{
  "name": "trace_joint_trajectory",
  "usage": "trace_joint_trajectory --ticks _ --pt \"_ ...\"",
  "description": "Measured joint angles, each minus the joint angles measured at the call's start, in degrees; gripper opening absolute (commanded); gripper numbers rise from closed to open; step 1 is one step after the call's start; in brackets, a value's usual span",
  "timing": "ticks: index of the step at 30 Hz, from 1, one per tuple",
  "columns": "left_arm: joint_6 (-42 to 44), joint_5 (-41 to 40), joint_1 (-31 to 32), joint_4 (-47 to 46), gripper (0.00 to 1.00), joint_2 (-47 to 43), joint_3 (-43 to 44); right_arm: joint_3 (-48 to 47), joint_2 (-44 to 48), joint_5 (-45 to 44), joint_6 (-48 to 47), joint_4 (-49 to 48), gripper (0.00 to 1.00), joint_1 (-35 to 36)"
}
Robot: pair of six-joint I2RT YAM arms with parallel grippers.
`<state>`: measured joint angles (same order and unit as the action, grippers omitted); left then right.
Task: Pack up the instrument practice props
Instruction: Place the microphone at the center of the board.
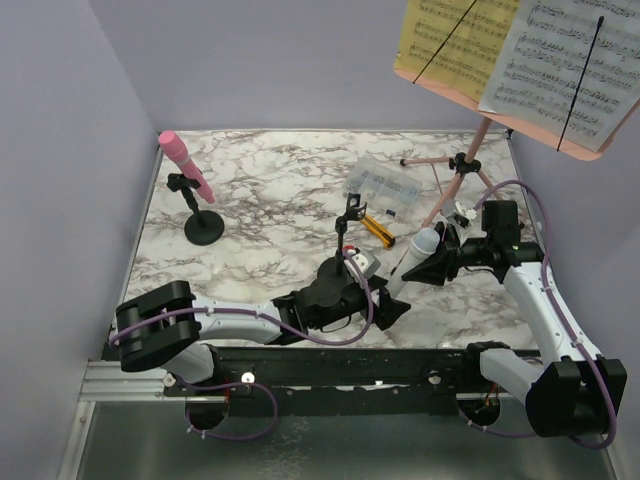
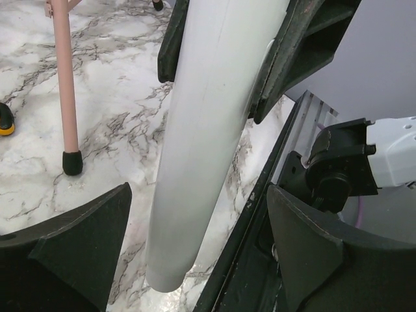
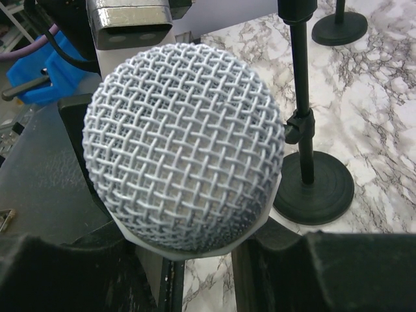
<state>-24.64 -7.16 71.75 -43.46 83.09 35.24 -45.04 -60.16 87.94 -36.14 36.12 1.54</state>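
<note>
White plastic microphone with the grey mesh head [image 1: 418, 252]: which arm has it?

The right gripper [image 1: 432, 262]. Its jaws are pressed onto the smooth handle from both sides. The mic is held at a slant, with the mesh head up by the right wrist and the tail pointing down toward the near edge of the marble-patterned table [image 1: 270, 190].

And the left gripper [image 2: 195, 250]?

Spread wide. Its two black fingers [image 2: 78, 253] stand on either side of the handle's lower end with a gap on each side, and I can't see them touching anything.

Anything in a container?

The clear plastic compartment box [image 1: 385, 185] sits toward the back of the table, near the feet of the pink tripod music rack [image 1: 468, 165]. From here I can't tell what is in its compartments. The small yellow-and-black utility knife [image 1: 378, 228] lies just in front of the box, outside it.

The other props?

All out on the table. The pink microphone [image 1: 185, 165] is clipped at a tilt in the black round-based holder on the left [image 1: 203, 228]. The second black round-based holder [image 3: 314, 188] stands upright near the middle, just beside the white mic. The yellow sheet-music page [image 1: 450, 40] and the white sheet-music page [image 1: 570, 65] rest side by side on the rack, each with a thin black bar across it.
</note>
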Motion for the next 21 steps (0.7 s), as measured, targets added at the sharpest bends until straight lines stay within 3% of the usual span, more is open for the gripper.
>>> trace_joint_trajectory --ticks 9,14,18,21 --pt "-1.27 0.02 0.02 -1.51 0.72 2.8 0.79 0.0 0.0 0.0 -1.03 0.42 0.0 -0.07" --pt "-1.22 0.02 0.02 -1.81 0.6 3.3 1.03 0.02 0.0 0.0 -1.22 0.44 0.0 -0.07" --pt "-0.94 -0.02 0.0 -1.9 0.46 3.74 1.49 0.0 0.0 0.09 -1.25 0.48 0.0 -0.07" --pt "-0.57 -0.22 -0.02 -1.9 0.29 4.15 1.53 0.02 0.0 0.28 -1.22 0.94 0.0 -0.07"
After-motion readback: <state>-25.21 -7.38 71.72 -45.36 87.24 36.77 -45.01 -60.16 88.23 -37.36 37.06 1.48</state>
